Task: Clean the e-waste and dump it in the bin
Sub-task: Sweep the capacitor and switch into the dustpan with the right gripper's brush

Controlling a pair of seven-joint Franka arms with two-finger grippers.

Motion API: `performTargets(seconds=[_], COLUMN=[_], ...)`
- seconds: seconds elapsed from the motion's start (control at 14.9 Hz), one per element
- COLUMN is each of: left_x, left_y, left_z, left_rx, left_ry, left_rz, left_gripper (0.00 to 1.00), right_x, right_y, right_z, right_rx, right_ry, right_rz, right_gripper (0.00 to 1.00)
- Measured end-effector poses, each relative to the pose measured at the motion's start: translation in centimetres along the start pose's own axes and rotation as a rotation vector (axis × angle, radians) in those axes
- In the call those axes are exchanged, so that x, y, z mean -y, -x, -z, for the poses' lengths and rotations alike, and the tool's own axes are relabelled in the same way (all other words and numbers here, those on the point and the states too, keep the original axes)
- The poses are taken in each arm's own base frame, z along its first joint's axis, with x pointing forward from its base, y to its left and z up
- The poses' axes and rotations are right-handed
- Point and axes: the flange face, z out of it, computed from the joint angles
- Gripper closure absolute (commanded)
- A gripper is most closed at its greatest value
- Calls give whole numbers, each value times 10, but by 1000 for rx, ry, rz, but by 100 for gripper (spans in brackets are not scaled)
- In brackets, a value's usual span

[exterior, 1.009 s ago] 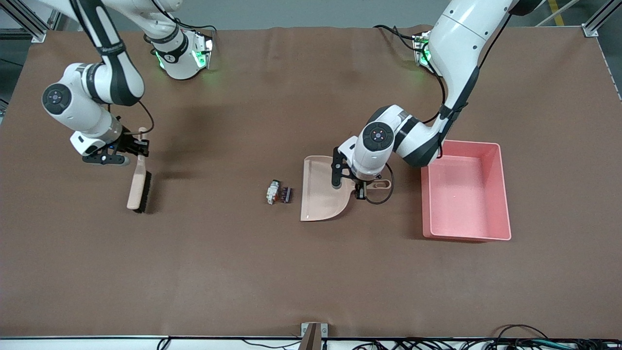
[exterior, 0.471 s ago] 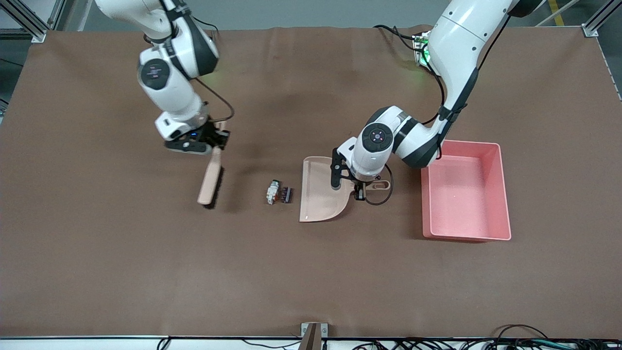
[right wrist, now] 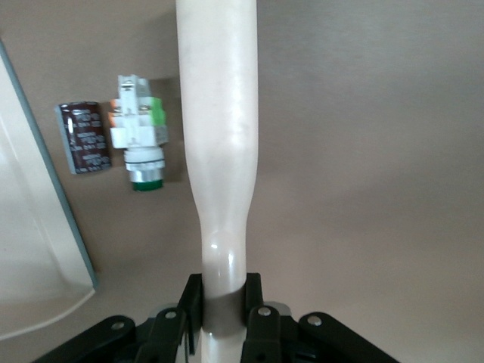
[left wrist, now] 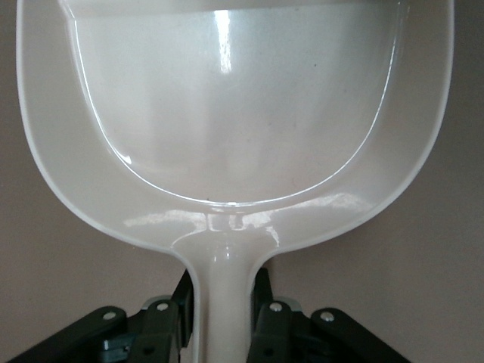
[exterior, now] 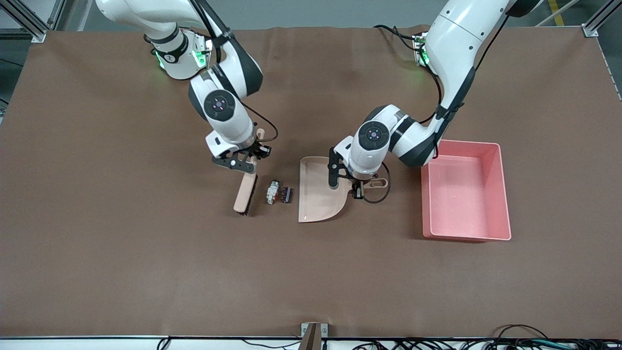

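Two e-waste scraps lie side by side mid-table: a whitish-grey piece (exterior: 273, 191) (right wrist: 138, 132) with orange and green bits, and a small dark block (exterior: 287, 194) (right wrist: 85, 138). My right gripper (exterior: 253, 154) (right wrist: 223, 299) is shut on the handle of a beige brush (exterior: 244, 193) (right wrist: 218, 113). Its bristles are down, just beside the scraps toward the right arm's end. My left gripper (exterior: 359, 187) (left wrist: 224, 302) is shut on the handle of the beige dustpan (exterior: 318, 194) (left wrist: 234, 113). The pan's open lip faces the scraps with a small gap between. The pan is empty.
The pink bin (exterior: 505, 194) stands empty on the table toward the left arm's end, just past the dustpan's handle. Brown cloth covers the table. Both arms' bases and cables sit along the edge farthest from the front camera.
My right arm has carried the brush from near the right arm's end of the table to just beside the scraps. The dustpan has edged slightly toward the scraps.
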Motion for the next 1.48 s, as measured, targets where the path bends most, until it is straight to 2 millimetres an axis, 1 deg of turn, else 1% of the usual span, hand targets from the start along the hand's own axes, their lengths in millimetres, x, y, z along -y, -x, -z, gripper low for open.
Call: performTargets(seconds=[0.13,0.2,0.47,0.67,1.01,1.21,1.48], left_x=[0,1,3,2,3,3,1], left_y=[-2,-5,-14,-20,-25,-26,-34], left_z=[0,-1,-2,-3,-3,-3,-3], left_rx=[-1,1,25,32,38,38,35], left_ry=[-1,-5,-33,-39,-35,-36,-39], left_rz=[-3,-9,-12,-11,-15,-17,-23], left_gripper=[85,85,85,85,85,85,85], right_x=[13,16,12,15,18,22,34], right_y=[0,0,-6,-5,1,7,23], right_z=[-7,-9,-11,-18,-35,-36,-39], right_rx=[-1,0,-4,-14,-27,-28,-34], right_ry=[6,8,9,2,-5,-3,-5], right_rz=[37,79,171,198,218,241,274], right_gripper=[100,100,100,100,100,100,100])
